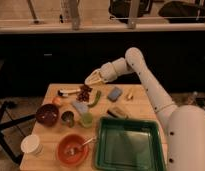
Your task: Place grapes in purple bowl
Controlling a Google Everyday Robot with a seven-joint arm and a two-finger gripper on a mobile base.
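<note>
The gripper [92, 78] hovers over the counter's [141, 107] far edge, its fingers closed on the grapes. The grapes [85, 93] hang from them, above the counter. The purple bowl [47, 114] sits well apart, nearer the camera.

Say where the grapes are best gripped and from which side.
Across the middle of the grapes, from straight above: the cluster hangs in the air from the gripper. The tool hangs just above it.
</note>
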